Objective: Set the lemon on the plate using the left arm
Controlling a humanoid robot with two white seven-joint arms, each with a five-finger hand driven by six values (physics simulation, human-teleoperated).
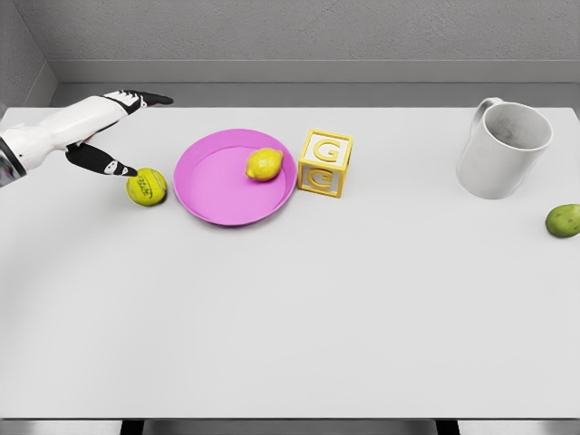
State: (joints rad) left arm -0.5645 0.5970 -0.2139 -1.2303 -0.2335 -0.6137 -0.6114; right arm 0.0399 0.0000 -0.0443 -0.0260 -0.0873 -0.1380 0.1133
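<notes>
A yellow lemon (264,164) lies on the pink plate (217,190), toward its right rim. My left hand (118,131) hovers over the table's far left, left of the plate, with fingers spread and nothing in them. Its thumb tip sits just above a yellow-green tennis ball (147,187) that rests on the table beside the plate. The right arm does not show.
A yellow letter block (325,163) stands right against the plate's right rim. A white mug (501,149) is at the far right, with a green fruit (564,220) at the right edge below it.
</notes>
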